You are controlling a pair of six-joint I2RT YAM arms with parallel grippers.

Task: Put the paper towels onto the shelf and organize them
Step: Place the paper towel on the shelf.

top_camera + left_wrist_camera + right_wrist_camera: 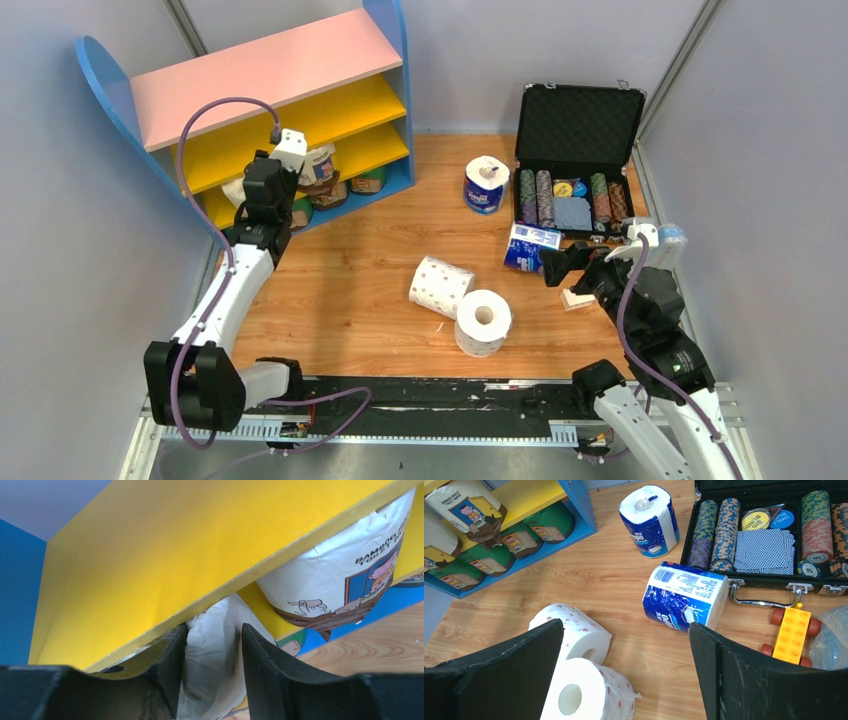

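Left pincer (210,650) is in at the shelf (260,68), low tier, w/ a cream-wrapped roll (207,645) sitting between its fingers (260,655). Fingers look close on both sides of the wrap, but whether it's gripping or just letting go I can't tell. So the step in hand looks like seating that roll under the yellow board (165,565), beside a printed cream roll (335,575) already parked there.

Right pincer (624,665) hangs w/ jaws wide apart, holding nothing, over the loose rolls on the bench (360,290): two bare white ones (440,285) (483,320) lying touching each other mid-bench, a blue-white wrapped roll (684,596) on its side just by the black case (580,125), another blue-white one (487,184) upright nearer the shelf.

Next, I reckon: left arm needs to free the roll and back out w/o dragging it or knocking the neighbours; right arm drops on a nearby roll, prob. the blue one on its side or a white one.

Hard to see: left arm blocks most of the low tier from above, so the count of rolls there is unclear. Green-wrapped rolls (549,525) show in the right wrist view, partly cut off by the frame. Upper tiers look bare, but their depth is hidden.
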